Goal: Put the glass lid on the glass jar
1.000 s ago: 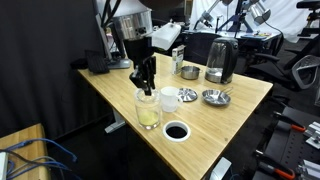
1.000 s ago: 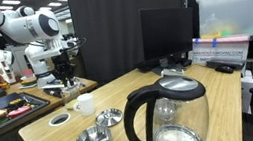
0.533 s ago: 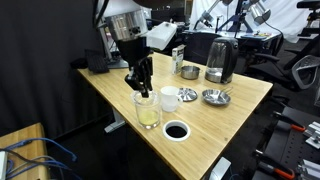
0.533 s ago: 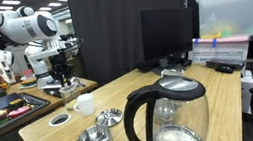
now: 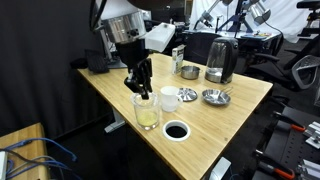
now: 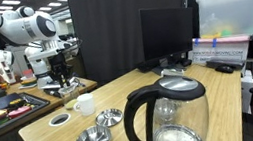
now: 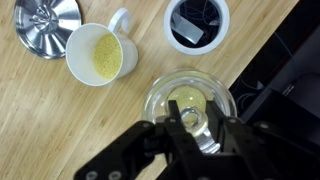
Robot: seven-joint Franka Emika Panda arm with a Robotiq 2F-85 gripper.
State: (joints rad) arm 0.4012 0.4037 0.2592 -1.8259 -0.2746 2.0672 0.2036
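The glass jar (image 5: 147, 113) stands on the wooden table next to the white cup, with a yellowish layer at its bottom. From the wrist view I look straight down into it (image 7: 190, 98). My gripper (image 7: 193, 128) is shut on the glass lid (image 7: 196, 132), a clear disc with a round knob, and holds it just above the jar's mouth. In the exterior views the gripper (image 5: 141, 87) (image 6: 64, 80) hangs directly over the jar. The lid is too small to make out there.
A white cup (image 5: 170, 98) (image 7: 100, 54) with yellow contents stands beside the jar. A white ring (image 5: 176, 131) (image 7: 195, 22) lies near the table's front edge. Metal bowls (image 5: 215, 97) (image 5: 188, 71) and a dark kettle (image 5: 220, 58) stand farther along the table.
The gripper with the lid shifted slightly sideways to sit over the jar, then held almost still. Nothing else moved.
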